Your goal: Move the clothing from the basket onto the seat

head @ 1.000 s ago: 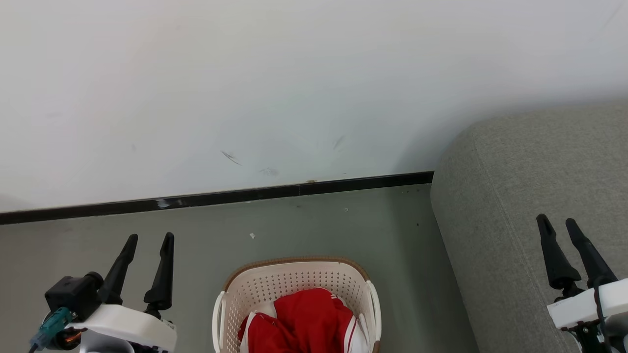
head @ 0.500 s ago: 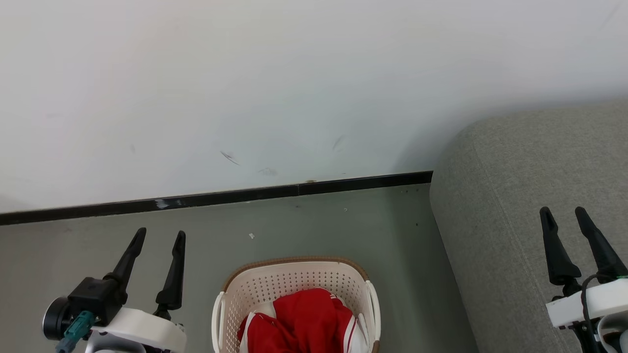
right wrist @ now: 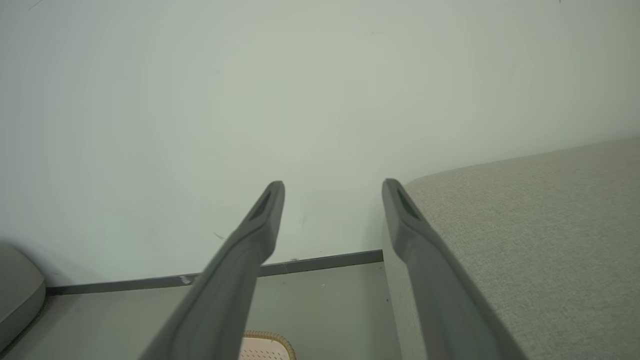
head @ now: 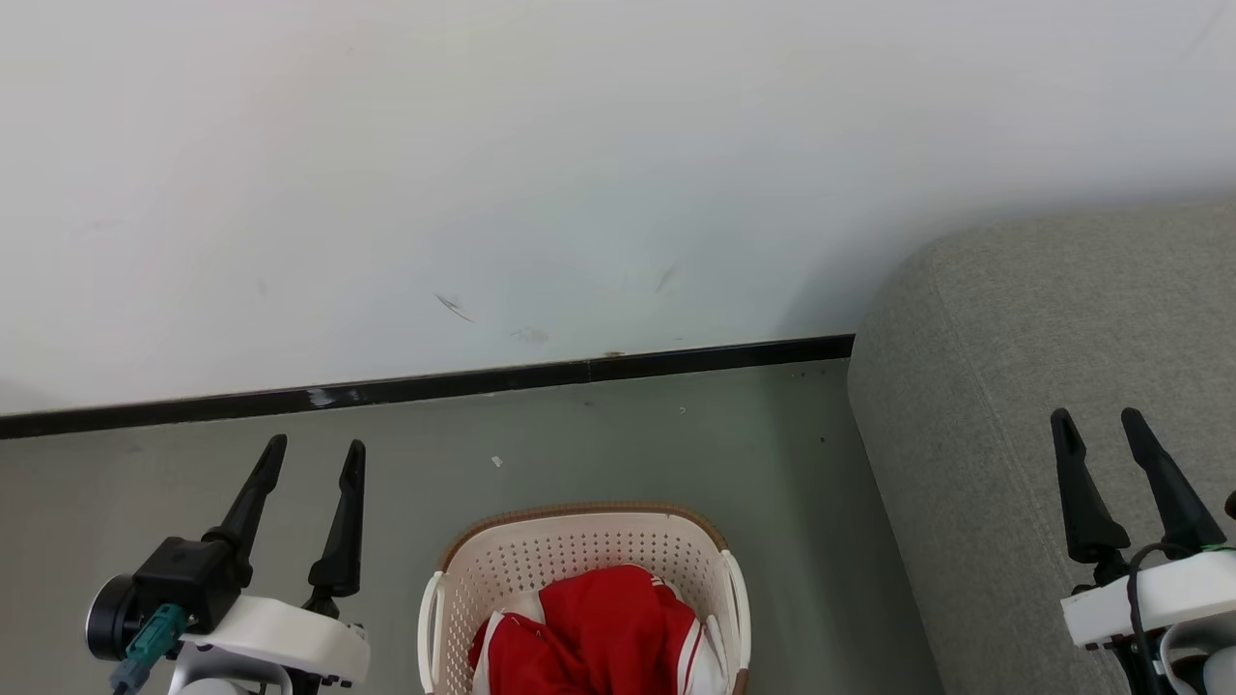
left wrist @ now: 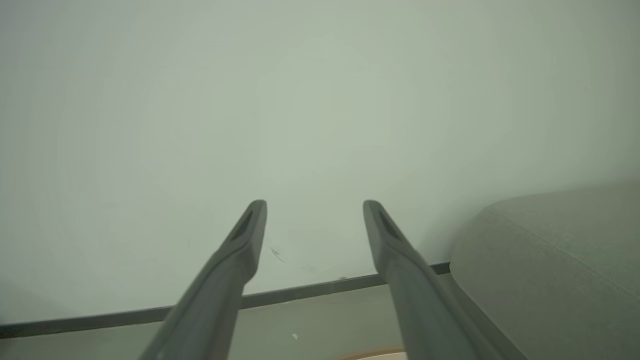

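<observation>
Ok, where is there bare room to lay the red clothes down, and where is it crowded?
The seat top is bare from its rounded corner outward; the right gripper, open, hangs by its near part. Bare floor runs between the basket and the skirting board. Crowded: the basket itself, heaped with the clothing.

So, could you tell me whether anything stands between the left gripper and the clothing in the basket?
Nothing visible covers the clothing in the open-topped basket. The left gripper, open, hovers over the floor left of it; only the basket's wall stands between them, so a reach from above looks clear.
</observation>
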You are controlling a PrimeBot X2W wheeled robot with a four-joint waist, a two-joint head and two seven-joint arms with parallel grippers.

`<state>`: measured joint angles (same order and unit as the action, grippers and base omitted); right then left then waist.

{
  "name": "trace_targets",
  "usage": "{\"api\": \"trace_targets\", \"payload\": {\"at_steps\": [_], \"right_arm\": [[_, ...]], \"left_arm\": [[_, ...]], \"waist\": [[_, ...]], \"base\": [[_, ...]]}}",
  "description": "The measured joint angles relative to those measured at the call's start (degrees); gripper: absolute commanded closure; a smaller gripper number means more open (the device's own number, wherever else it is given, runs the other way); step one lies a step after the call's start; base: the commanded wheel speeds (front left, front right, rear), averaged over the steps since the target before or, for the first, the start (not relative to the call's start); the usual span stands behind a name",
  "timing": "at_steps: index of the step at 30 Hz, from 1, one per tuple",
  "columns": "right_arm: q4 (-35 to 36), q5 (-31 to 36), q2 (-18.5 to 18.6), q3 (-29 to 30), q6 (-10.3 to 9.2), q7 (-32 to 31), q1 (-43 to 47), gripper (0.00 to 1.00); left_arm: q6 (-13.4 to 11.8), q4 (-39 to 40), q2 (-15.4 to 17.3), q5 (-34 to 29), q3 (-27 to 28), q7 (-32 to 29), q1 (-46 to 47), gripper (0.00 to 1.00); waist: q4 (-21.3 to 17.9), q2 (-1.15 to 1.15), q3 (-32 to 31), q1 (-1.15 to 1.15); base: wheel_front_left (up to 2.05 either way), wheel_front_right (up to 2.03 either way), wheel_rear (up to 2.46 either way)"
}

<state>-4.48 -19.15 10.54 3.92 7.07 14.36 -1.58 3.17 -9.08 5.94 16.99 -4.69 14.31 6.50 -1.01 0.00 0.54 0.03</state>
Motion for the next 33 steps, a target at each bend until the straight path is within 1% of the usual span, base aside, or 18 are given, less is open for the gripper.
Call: {"api": "trace_targets", "payload": {"at_steps": [15, 17, 33], "right_arm": [[-0.02, 1.01, -0.82, 0.25, 0.0, 0.01, -0.01, 0.0], [-0.02, 1.02, -0.96, 0.25, 0.0, 0.01, -0.01, 0.0], [-0.03, 0.64, -1.6, -0.34, 0.0, 0.01, -0.02, 0.0]], "left_arm": [[0.59, -0.37, -0.81, -0.24, 1.88, 0.15, 0.08, 0.0], [1.1, -0.51, -0.91, -0.44, 2.07, 0.15, 0.08, 0.0], [2.1, -1.07, -1.96, -0.99, 3.16, 0.15, 0.18, 0.0]], "waist": [[0.11, 0.0, 0.18, -0.01], [0.11, 0.0, 0.19, -0.01], [0.04, 0.0, 0.36, -0.01]], "base": [[0.0, 0.0, 0.0], [0.0, 0.0, 0.0], [0.0, 0.0, 0.0]]}}
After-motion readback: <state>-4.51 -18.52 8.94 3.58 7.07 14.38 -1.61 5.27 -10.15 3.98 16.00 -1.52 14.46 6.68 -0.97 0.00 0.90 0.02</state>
